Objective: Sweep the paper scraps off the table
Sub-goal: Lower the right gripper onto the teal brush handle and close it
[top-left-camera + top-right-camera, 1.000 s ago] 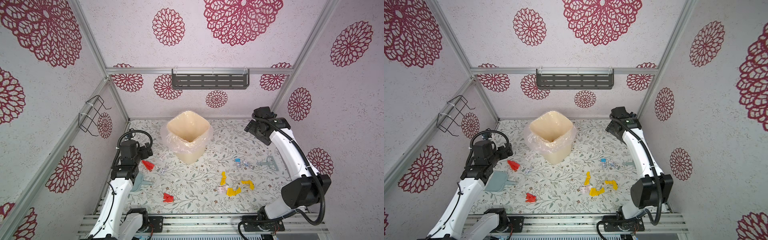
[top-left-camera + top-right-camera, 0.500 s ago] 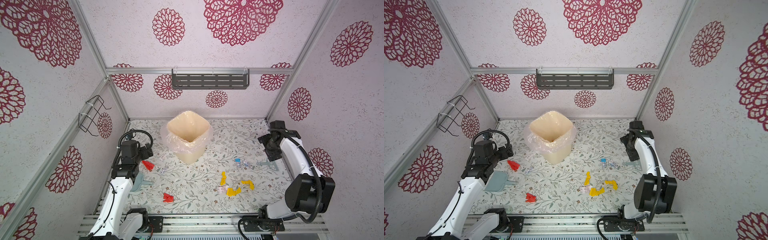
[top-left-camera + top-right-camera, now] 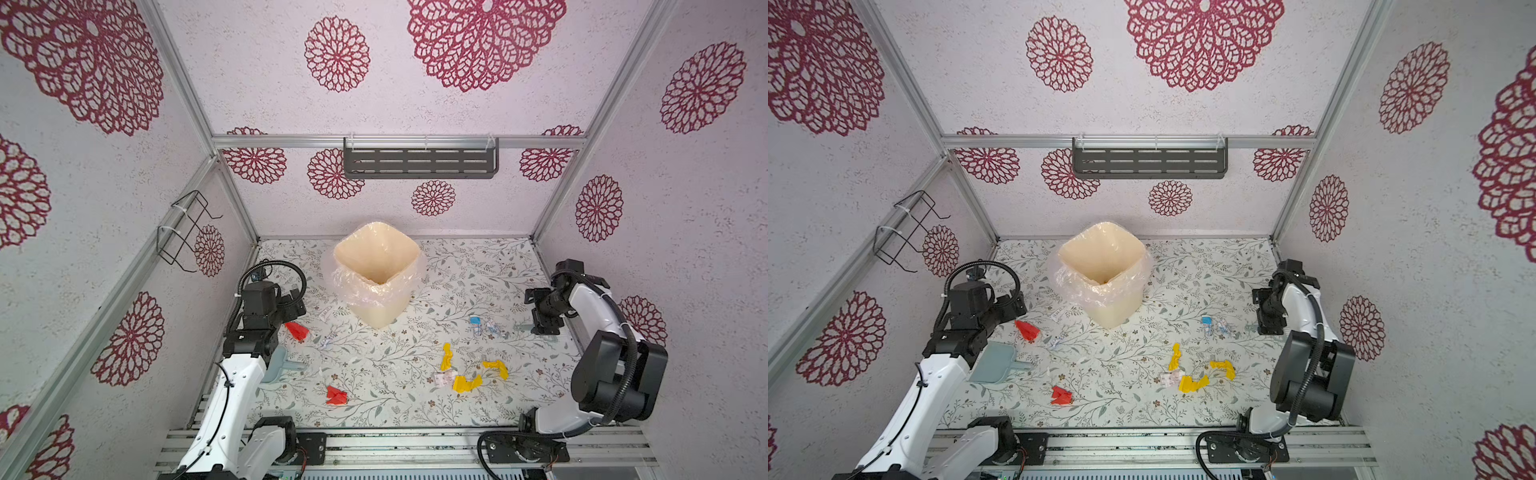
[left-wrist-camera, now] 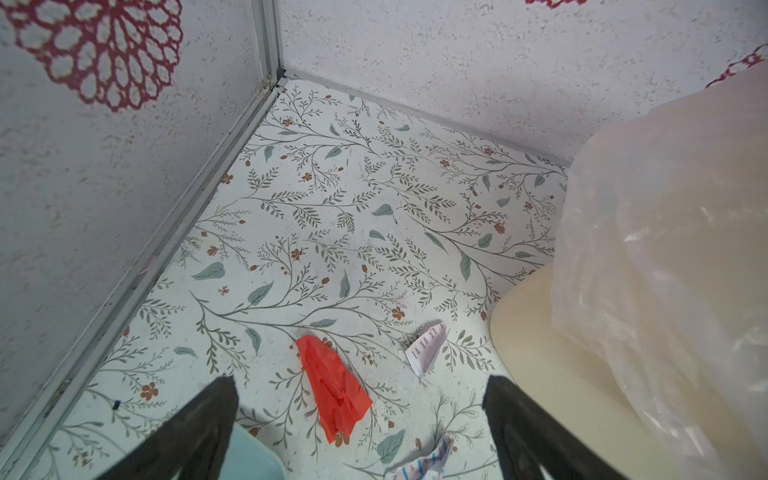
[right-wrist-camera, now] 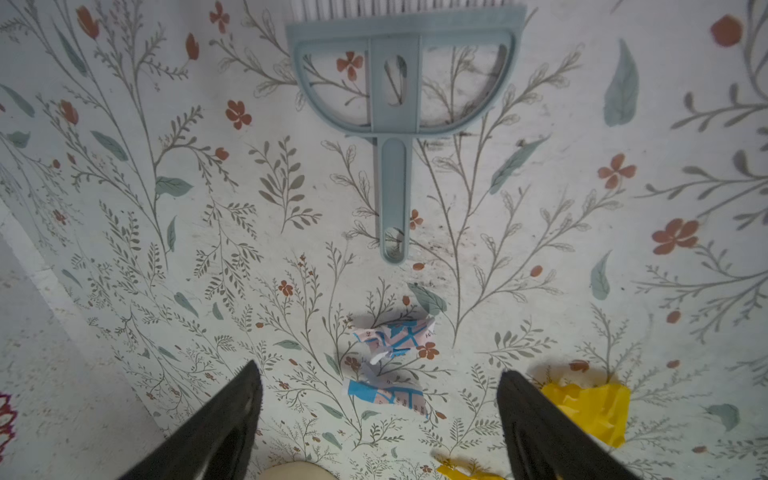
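Paper scraps (image 3: 466, 383) are seen scattered over the table (image 3: 478, 266). In both top views a yellow cluster (image 3: 1192, 383) is found right of the middle toward the front edge, with a white printed piece (image 3: 443, 377) just beside it. Two blue-and-white bits (image 3: 476, 322) lie farther back, near the right arm. One red scrap (image 3: 297, 331) lies on the left side just beside the left arm, and a second red scrap (image 3: 336, 395) lies near the front edge. A few small white bits (image 3: 326, 343) are spread between the red scrap and the bin (image 3: 376, 274), which stands upright toward the back of the table and is lined with a clear plastic bag (image 3: 345, 286). The left gripper (image 4: 360, 379) is held above the table with its fingers (image 4: 199, 428) spread wide and nothing gripped (the red scrap is seen on the surface below the gap, untouched). A pale blue dustpan (image 3: 992, 365) is laid flat on the table beside that arm and is partly hidden by it. The right gripper (image 5: 378, 369) is likewise released over the right side of the table, its fingers (image 5: 536, 424) set well apart and closed on nothing. In the right wrist view the brush (image 5: 394, 187) is seen lying flat on the table, apart from the fingertips, with its handle pointed toward the gripper. The blue-and-white bits are seen on the surface between the handle's end and the fingertips, and a yellow scrap (image 5: 590, 409) is partly covered by one finger.
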Robot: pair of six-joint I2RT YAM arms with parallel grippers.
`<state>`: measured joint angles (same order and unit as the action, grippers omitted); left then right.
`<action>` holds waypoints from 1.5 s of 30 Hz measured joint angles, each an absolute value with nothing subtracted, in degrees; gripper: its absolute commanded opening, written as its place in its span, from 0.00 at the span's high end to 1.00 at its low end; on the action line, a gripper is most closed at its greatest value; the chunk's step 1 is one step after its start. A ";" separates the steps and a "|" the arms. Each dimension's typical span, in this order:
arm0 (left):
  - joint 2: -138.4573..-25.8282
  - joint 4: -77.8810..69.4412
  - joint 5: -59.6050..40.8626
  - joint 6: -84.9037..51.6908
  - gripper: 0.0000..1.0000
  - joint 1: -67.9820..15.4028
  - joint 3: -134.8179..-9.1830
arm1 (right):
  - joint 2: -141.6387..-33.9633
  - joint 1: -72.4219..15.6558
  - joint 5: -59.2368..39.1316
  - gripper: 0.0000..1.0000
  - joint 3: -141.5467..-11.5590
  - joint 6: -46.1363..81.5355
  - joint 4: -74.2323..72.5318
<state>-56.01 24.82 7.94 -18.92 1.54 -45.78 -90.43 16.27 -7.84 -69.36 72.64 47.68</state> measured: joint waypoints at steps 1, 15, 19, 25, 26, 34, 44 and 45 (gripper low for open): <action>-56.01 24.82 8.05 -18.92 0.03 1.54 -45.67 | -91.15 16.80 -8.25 0.12 -69.71 72.58 47.86; -57.47 25.23 8.38 -18.92 0.03 1.50 -45.01 | -104.47 20.71 -9.74 0.24 -79.33 65.45 54.11; -57.49 25.23 8.38 -18.92 0.03 1.48 -44.99 | -105.03 20.71 -9.72 0.27 -79.72 65.36 54.35; -57.58 25.23 8.43 -18.92 0.03 1.48 -45.01 | -106.17 20.69 -9.69 0.29 -79.29 65.56 53.74; -57.65 25.23 8.43 -18.92 0.03 1.48 -44.99 | -106.28 20.67 -9.69 0.29 -78.91 65.56 53.43; -57.80 25.23 8.45 -18.92 0.03 1.43 -44.99 | -107.81 19.94 -9.76 0.30 -76.99 65.65 50.83; -57.82 25.23 8.51 -18.92 0.03 1.41 -45.01 | -110.83 19.29 -9.91 0.35 -75.33 66.54 47.07; -57.82 25.23 8.56 -18.92 0.03 1.39 -45.01 | -111.07 19.29 -9.91 0.36 -75.26 66.67 46.87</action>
